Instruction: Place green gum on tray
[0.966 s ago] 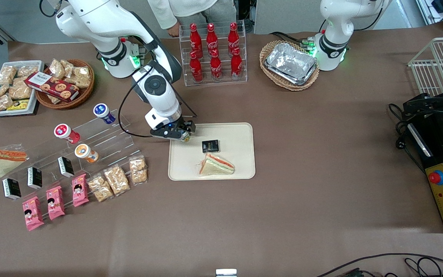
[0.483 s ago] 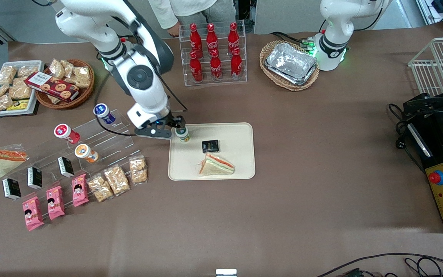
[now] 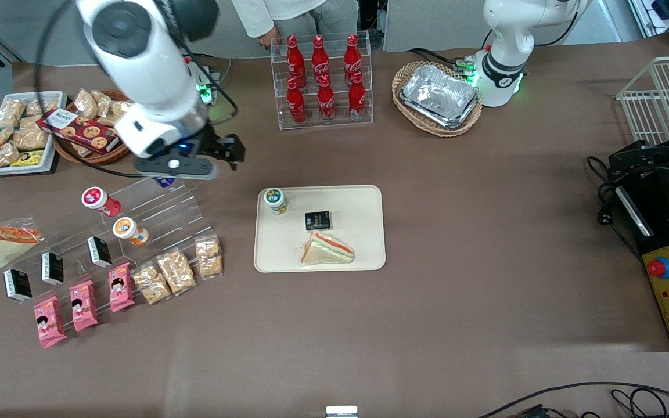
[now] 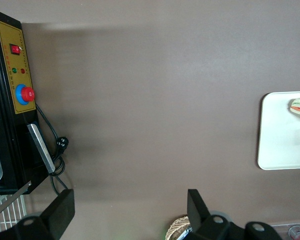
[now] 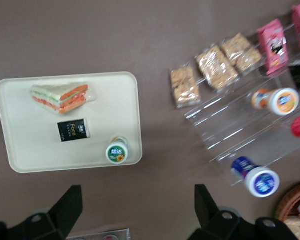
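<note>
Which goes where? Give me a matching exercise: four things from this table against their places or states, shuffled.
1. green gum
2. sandwich
3. orange-lidded bottle
4. jaws

A. on the clear stepped rack
B. open, empty, up above the rack
C. upright in a corner of the tray
D. on the tray, nearer the front camera than the black packet

Pairs: 1-C, 2-D, 3-A, 4-B
</note>
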